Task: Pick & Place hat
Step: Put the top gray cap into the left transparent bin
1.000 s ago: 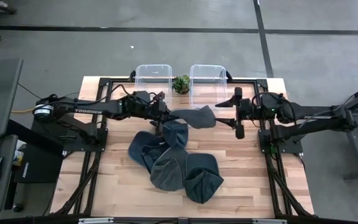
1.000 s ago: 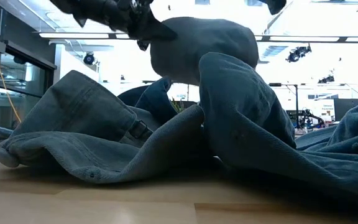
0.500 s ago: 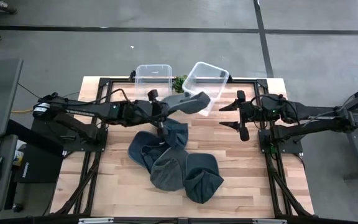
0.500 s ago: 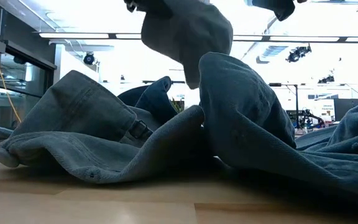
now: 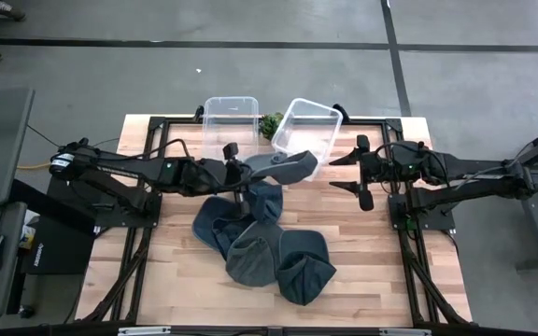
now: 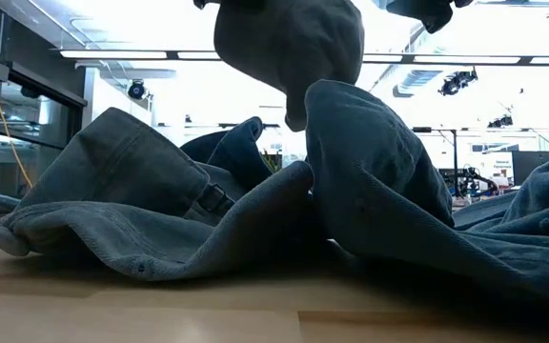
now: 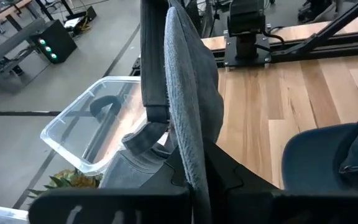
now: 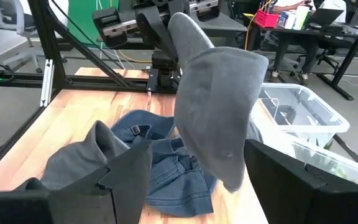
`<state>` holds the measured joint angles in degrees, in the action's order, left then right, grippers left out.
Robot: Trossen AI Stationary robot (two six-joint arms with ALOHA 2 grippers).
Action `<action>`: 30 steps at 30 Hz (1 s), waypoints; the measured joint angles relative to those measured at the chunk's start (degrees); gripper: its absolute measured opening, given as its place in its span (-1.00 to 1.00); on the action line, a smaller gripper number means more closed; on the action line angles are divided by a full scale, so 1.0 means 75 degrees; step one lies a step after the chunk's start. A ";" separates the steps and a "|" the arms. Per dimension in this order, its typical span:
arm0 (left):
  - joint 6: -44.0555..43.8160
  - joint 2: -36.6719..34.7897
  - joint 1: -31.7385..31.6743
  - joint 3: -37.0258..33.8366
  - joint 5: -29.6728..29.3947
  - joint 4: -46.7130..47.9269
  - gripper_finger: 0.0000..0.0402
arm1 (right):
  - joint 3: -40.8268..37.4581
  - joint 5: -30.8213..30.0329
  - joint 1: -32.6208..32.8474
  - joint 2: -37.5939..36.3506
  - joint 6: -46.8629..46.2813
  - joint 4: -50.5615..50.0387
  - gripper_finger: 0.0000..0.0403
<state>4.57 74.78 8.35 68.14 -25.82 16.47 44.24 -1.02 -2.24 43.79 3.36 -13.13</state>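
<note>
My left hand [image 5: 247, 170] is pinching the soft grey fabric hat [image 5: 286, 165], dangling above the worktop [image 5: 372, 271] against the tipped clear plastic bin [image 5: 307, 124]. Right hand [image 5: 356, 172] hovers nearby, fingers spread.

This is a big robot lab or workshop. The wooden table [image 5: 362, 271] stands on a grey concrete floor [image 5: 157, 65] with dark lines. Far behind are long ceiling lights [image 6: 141, 54], desks [image 8: 316, 31] with cables, and a green screen [image 8: 82, 28].
</note>
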 joint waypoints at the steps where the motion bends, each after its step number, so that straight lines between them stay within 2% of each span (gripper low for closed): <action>1: -0.0055 0.0000 -0.0010 0.0000 0.0078 0.0002 -0.98 | 0.0000 0.0000 0.0000 0.0000 0.0008 0.0000 0.24; 5: -0.0308 0.0026 -0.0007 0.0000 0.0396 -0.0008 -0.98 | -0.0002 -0.0158 0.0000 0.0000 0.0017 0.0000 0.24; 11: -0.0605 0.0629 -0.0007 0.0009 0.0784 -0.0308 -0.98 | -0.0005 -0.0592 0.0003 0.0000 0.0224 -0.0210 0.24; 15: -0.0652 0.0923 -0.0007 0.0009 0.0981 -0.0786 -0.98 | -0.0007 -0.1188 0.0000 0.0000 0.0418 -0.0625 0.24; 21: -0.0652 0.1102 -0.0007 0.0006 0.1140 -0.1101 -0.98 | -0.0019 -0.2630 -0.0003 0.0206 0.0571 -0.1601 0.24; 27: -0.0662 0.1122 -0.0010 0.0006 0.1389 -0.1451 -0.98 | -0.0019 -0.3763 -0.0006 0.0756 -0.0514 -0.1959 0.24; 30: -0.0674 0.1122 -0.0007 0.0006 0.1400 -0.1420 -0.98 | -0.0019 -0.3813 -0.0014 0.1108 -0.1281 -0.2119 0.24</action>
<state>-0.48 83.20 8.29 68.18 -15.32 5.83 44.10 -29.61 -2.34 52.10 -6.25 -29.02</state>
